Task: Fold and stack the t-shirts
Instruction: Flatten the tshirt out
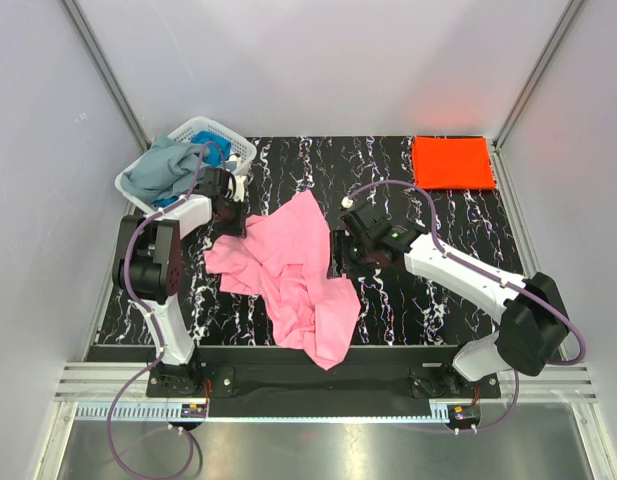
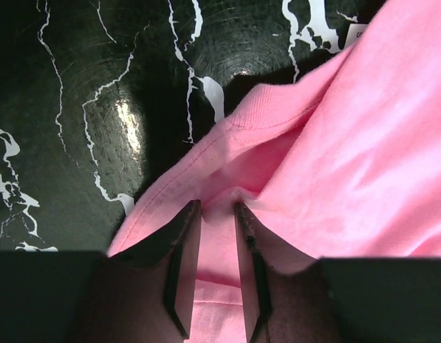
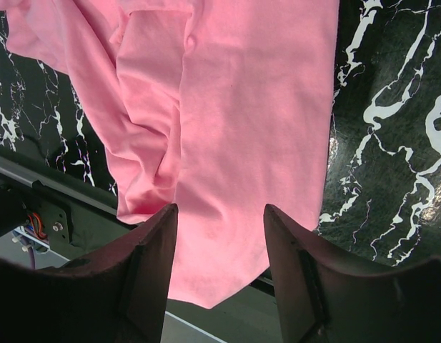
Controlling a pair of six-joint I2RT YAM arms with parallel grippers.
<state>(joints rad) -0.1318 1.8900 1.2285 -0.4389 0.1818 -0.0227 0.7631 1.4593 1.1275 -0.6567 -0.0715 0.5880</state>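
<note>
Pink t-shirt (image 1: 288, 272) is seen crumpled and unfolded at the middle of the black marbled table (image 1: 388, 312), its lower corner draped over the near edge. Left gripper (image 2: 216, 214): fingers drawn nearly together, with a fold of the pink cloth's hemmed edge between them, not yet clamped, at the shirt's far-left side. Right gripper (image 3: 220, 221): fingers spread wide, nothing held, poised over the shirt's right edge; contact with the cloth cannot be told. Orange-red t-shirt (image 1: 451, 162) is noted folded flat at the far right corner. Grey-blue t-shirt (image 1: 160, 172) and blue t-shirt (image 1: 216, 152) are heaped in the white basket (image 1: 203, 127) at far left.
</note>
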